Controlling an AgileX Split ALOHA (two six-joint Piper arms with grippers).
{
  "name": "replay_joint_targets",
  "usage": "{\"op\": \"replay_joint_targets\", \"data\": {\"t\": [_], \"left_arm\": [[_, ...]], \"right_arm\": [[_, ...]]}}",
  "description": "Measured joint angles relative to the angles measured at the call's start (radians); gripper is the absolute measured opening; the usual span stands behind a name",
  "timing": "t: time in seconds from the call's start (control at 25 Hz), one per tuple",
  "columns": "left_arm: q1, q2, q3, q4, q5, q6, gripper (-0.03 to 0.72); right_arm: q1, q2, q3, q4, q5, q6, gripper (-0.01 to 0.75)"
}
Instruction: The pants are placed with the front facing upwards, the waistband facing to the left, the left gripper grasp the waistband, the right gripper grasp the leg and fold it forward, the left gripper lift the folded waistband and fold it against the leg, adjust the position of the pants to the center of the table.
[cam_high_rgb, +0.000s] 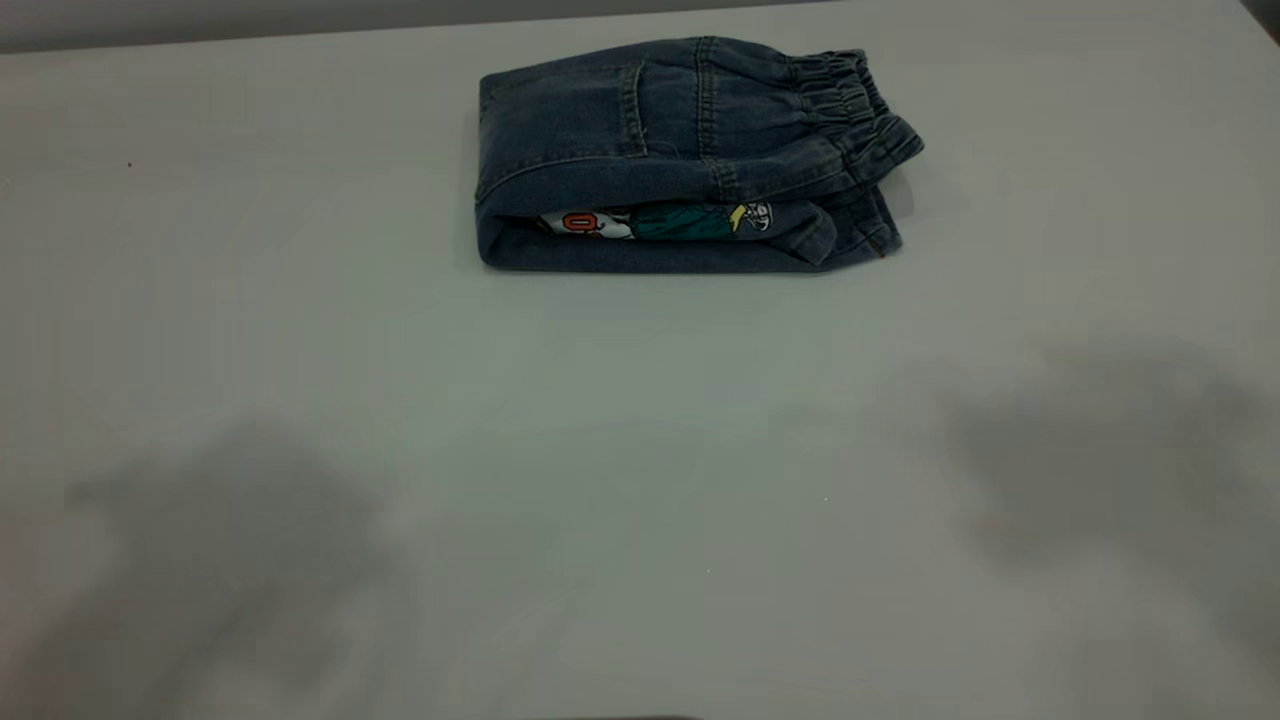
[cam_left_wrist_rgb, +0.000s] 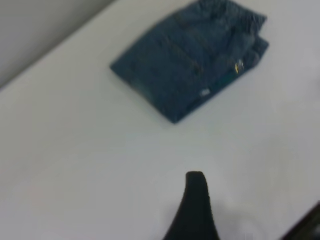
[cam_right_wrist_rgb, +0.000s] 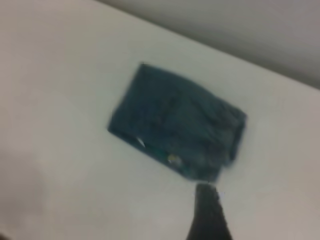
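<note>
Exterior view shows the pants (cam_high_rgb: 690, 155) folded into a compact denim bundle, sitting on the far part of the surface (cam_high_rgb: 640, 480), roughly centre left-to-right, maybe a bit to the right. Elastic waistband (cam_high_rgb: 860, 105) ends up on the right side of the bundle, fold edge on the left. A back pocket w/ stitching faces up on top. Between the layers on the near edge there's a strip of colourful print (cam_high_rgb: 665, 222) peeking out: red, white, teal, bit of yellow. No arms visible in this view, just two soft shadows on the near surface, one left and one right.

Left wrist view: pants (cam_left_wrist_rgb: 192, 57) lie well apart from the left gripper (cam_left_wrist_rgb: 196, 210); only one dark finger shows, hanging over bare surface (cam_left_wrist_rgb: 75, 150), nothing in it. Can't tell how wide the jaws are since the other finger isn't really in shot.

Right wrist view: same deal. Right gripper (cam_right_wrist_rgb: 209, 215) shows as one dark finger tip over the surface (cam_right_wrist_rgb: 60, 165), near the bundle's (cam_right_wrist_rgb: 175, 120) waistband corner but not touching afaict. Jaws' opening can't be judged, and it isn't holding anything.
</note>
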Motion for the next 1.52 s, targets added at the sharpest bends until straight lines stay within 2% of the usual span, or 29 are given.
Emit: {"op": "replay_joint_targets", "data": {"t": [0.56, 0.84, 1.04, 1.52], "left_arm": [[0.000, -0.170, 0.496, -0.005, 0.000, -0.040, 0.570], [0.000, -0.271, 0.702, -0.005, -0.005, -0.052, 0.570], [0.000, -0.361, 0.819, -0.020, -0.019, -0.092, 0.570], [0.000, -0.675, 0.964, -0.023, -0.054, -0.106, 0.570]], "right_arm": [[0.000, -0.602, 0.869, -0.057, -0.005, -0.001, 0.421], [0.000, -0.925, 1.168, -0.035, -0.032, 0.000, 0.421], [0.000, -1.086, 1.259, 0.005, -0.125, 0.000, 0.421], [0.000, -1.128, 1.262, 0.009, -0.139, -0.002, 0.421]]}}
